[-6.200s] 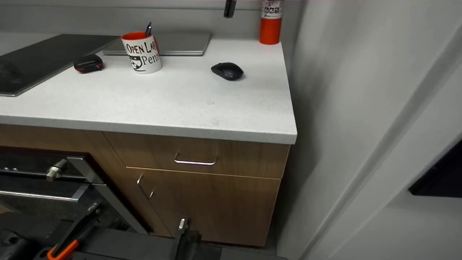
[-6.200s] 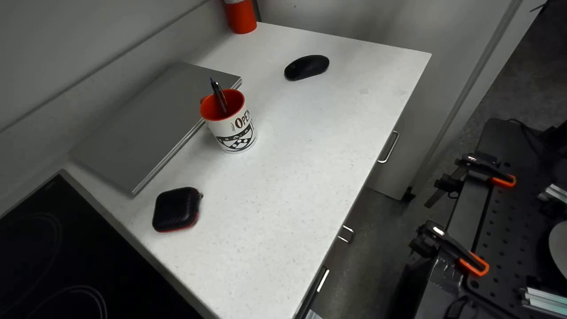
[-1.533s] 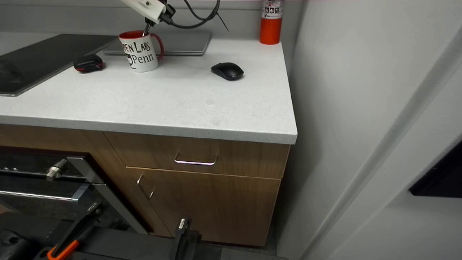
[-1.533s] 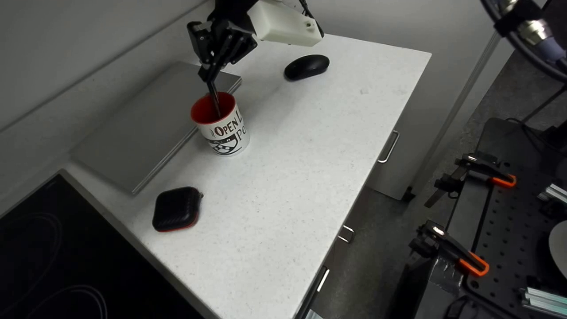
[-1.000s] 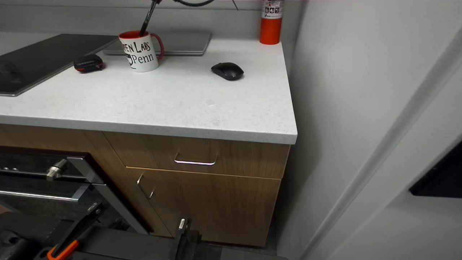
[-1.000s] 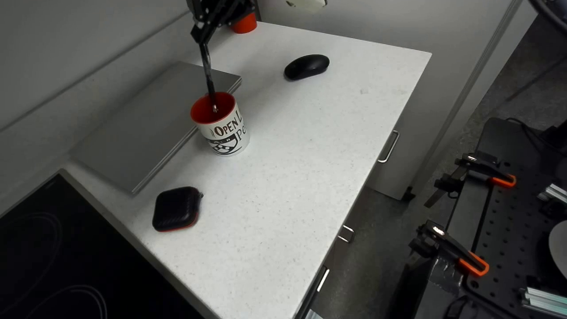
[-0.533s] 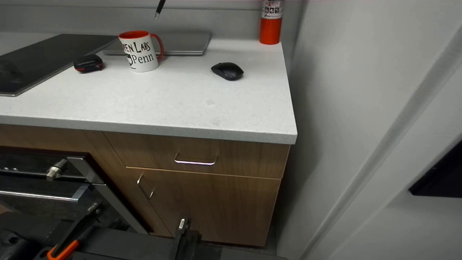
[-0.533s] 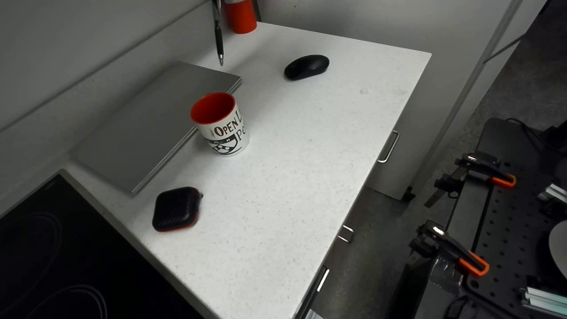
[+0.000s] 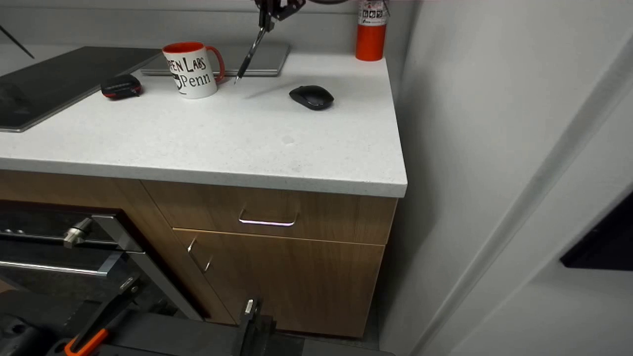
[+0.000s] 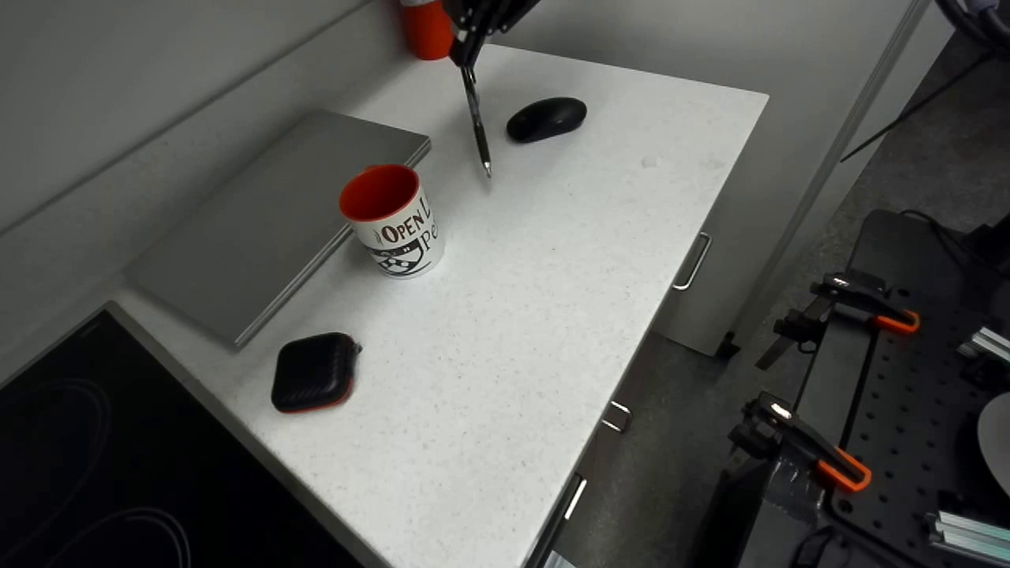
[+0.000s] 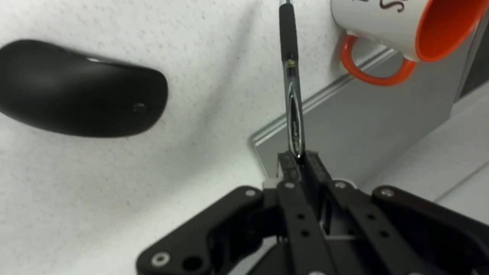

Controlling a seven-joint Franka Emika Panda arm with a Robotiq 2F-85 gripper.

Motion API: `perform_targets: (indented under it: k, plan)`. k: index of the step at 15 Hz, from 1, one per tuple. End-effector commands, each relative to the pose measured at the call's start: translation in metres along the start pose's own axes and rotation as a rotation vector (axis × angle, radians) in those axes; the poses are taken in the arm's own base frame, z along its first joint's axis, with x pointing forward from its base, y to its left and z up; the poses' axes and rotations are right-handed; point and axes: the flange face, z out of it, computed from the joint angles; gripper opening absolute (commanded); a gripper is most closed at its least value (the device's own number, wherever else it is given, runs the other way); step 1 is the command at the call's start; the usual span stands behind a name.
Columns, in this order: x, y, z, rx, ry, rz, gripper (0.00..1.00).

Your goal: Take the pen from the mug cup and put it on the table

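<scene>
The dark pen (image 9: 250, 53) hangs tip down and tilted, its tip a little above the white table (image 9: 222, 138) and apart from its own shadow. My gripper (image 11: 300, 157) is shut on the pen's upper end; in the wrist view the pen (image 11: 289, 38) sticks out from between the fingertips. In an exterior view the pen (image 10: 476, 118) is between the mug cup and the mouse. The mug cup (image 10: 398, 237), white with black lettering and a red inside, stands upright with nothing seen in it. Its red handle (image 11: 376, 78) faces the pen's side.
A black mouse (image 10: 546, 120) lies close to the pen. Behind the mug is a flat grey laptop-like slab (image 10: 276, 213). A black case (image 10: 314, 372) sits near the dark cooktop (image 10: 118, 442). The red canister (image 9: 370, 42) stands at the back by the wall.
The pen, first standing in the mug cup, was gripped, lifted out and carried toward the mouse, then lowered near the table. The mug has turned, its handle now showing at the side.
</scene>
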Motion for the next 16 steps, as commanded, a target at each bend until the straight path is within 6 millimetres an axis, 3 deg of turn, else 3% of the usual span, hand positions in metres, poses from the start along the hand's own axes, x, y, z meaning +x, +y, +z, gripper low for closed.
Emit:
perform_targets:
  k: [1, 6, 15, 16]
  plan:
    - [0.002, 0.016, 0.019, -0.062, -0.16, 0.066, 0.03]
    - [0.013, 0.026, 0.04, -0.141, -0.197, 0.146, 0.03]
    - [0.022, 0.016, 0.075, -0.207, -0.179, 0.165, 0.03]
    - [0.023, 0.013, 0.074, -0.198, -0.174, 0.171, 0.35]
